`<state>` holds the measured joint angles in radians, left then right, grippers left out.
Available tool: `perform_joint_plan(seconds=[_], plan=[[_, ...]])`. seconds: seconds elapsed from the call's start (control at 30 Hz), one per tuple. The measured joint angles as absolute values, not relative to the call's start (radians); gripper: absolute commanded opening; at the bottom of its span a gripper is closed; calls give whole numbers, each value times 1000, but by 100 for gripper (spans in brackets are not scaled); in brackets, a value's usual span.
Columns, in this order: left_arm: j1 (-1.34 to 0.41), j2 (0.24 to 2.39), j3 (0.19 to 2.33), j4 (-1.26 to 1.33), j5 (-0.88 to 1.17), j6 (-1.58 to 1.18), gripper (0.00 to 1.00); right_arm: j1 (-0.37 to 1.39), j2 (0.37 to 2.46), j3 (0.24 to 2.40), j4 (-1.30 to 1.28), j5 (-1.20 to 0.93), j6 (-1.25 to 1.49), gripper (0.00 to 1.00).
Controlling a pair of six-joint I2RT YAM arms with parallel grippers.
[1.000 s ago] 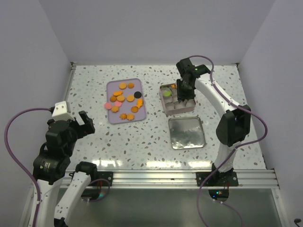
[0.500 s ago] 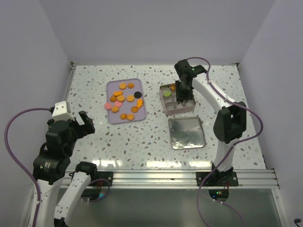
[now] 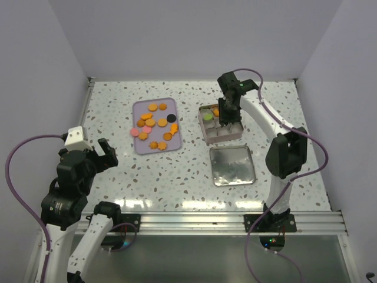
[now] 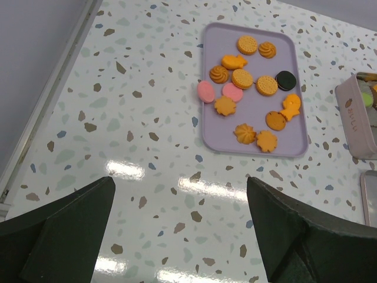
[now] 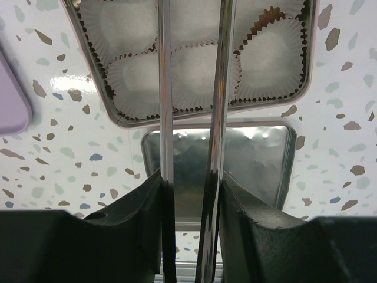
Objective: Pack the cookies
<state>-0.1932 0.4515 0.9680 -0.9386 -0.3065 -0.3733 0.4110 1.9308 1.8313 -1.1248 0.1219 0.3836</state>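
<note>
Several cookies (image 3: 156, 124), mostly orange with two pink and one black, lie on the lilac tray (image 3: 140, 147); the left wrist view shows the same cookies (image 4: 242, 79) on the tray (image 4: 218, 132). A green cookie (image 3: 208, 116) and an orange one (image 3: 215, 109) sit in the tin (image 3: 222, 139). My right gripper (image 3: 228, 109) hangs over the tin, shut on metal tongs (image 5: 165, 88). The tongs' blades stand apart over white paper cups (image 5: 194, 71), and their tips are out of view. My left gripper (image 4: 179, 188) is open and holds nothing, near the table's front left.
The tin's square metal lid (image 3: 231, 165) lies flat just in front of the tin, and it also shows in the right wrist view as the lid (image 5: 247, 159). White walls close in the table on the left, back and right.
My right gripper has shifted slightly left over the tin, and the tongs have spread a little. The left arm has not moved.
</note>
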Motion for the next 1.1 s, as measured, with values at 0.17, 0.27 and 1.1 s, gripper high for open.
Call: perform_joint_plan(seconds=[0.17, 0.27, 1.1], plan=[[-193, 449, 968, -938, -306, -373, 100, 411, 1929, 1861, -1136, 121, 384, 40], [-193, 446, 968, -938, -306, -373, 100, 411, 1917, 1876, -1142, 117, 384, 39], [-193, 440, 966, -937, -306, -373, 100, 771, 1974, 1969, -1162, 8, 473, 44]])
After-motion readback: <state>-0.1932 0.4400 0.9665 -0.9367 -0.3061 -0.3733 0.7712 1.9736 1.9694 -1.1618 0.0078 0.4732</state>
